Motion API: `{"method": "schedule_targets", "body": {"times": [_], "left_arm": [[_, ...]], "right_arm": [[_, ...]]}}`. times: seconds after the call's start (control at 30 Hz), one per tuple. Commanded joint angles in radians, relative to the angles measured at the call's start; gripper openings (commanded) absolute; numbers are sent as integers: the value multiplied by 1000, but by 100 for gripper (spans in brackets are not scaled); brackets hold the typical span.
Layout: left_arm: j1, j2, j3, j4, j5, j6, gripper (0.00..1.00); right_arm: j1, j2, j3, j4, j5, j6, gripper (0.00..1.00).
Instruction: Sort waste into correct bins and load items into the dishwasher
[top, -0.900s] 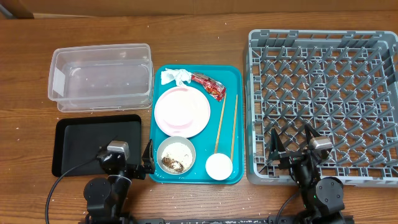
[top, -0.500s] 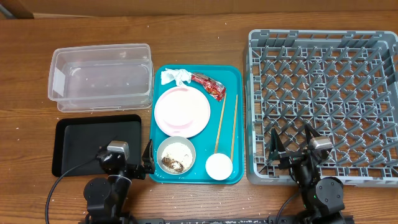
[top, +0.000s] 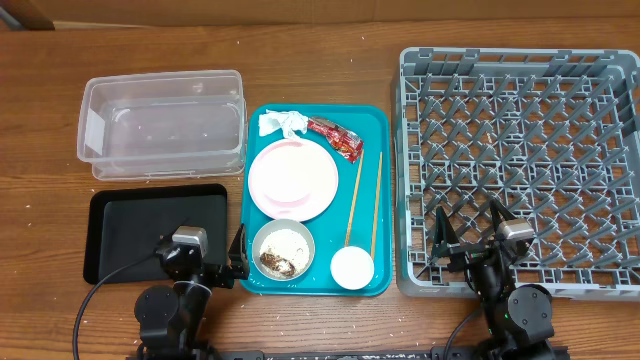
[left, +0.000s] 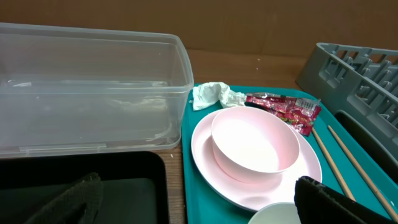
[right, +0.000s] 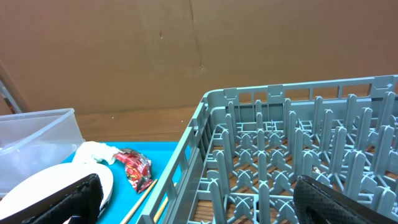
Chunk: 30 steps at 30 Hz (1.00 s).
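On the teal tray lie a white napkin (top: 283, 122), a red wrapper (top: 335, 138), a pink plate (top: 291, 177), a pale bowl (top: 282, 250) holding rice grains and brown scraps, a white cup (top: 352, 267) and two chopsticks (top: 354, 200). The clear tub (top: 163, 122) and the black tray (top: 150, 230) lie to the left, the grey dish rack (top: 520, 160) to the right. My left gripper (top: 200, 262) (left: 199, 211) is open and empty between the black tray and the bowl. My right gripper (top: 470, 245) (right: 202, 205) is open and empty over the rack's front left corner.
The teal serving tray (top: 315, 110) sits between the bins and the rack. Bare wooden table runs along the back. Brown cardboard stands behind the table in the right wrist view (right: 186, 50).
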<state>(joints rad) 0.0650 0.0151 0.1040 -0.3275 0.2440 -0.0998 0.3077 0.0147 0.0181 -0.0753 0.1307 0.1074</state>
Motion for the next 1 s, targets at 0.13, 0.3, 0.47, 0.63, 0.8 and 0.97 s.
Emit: {"method": "schedule_targets", "body": {"times": [0.13,0.3,0.47,0.63,0.8,0.97], "left_arm": [[-7,-11,-4,3,8,18,100],[-7,-11,-4,3,8,18,100],[-7,-11,-4,3,8,18,100],[-7,-11,-4,13,8,18,100],[-8,-11,-4,56,58,-26,100],[-8,-11,-2,135,212,-183,100]], "right_arm": [[0,-10,-10,6,-5,-3,100],[0,-10,-10,6,-5,-3,100],[0,-10,-10,6,-5,-3,100],[0,-10,-10,6,-5,-3,100],[0,-10,-10,16,-5,-3,100],[0,-10,-9,42,-162,-3,100]]}}
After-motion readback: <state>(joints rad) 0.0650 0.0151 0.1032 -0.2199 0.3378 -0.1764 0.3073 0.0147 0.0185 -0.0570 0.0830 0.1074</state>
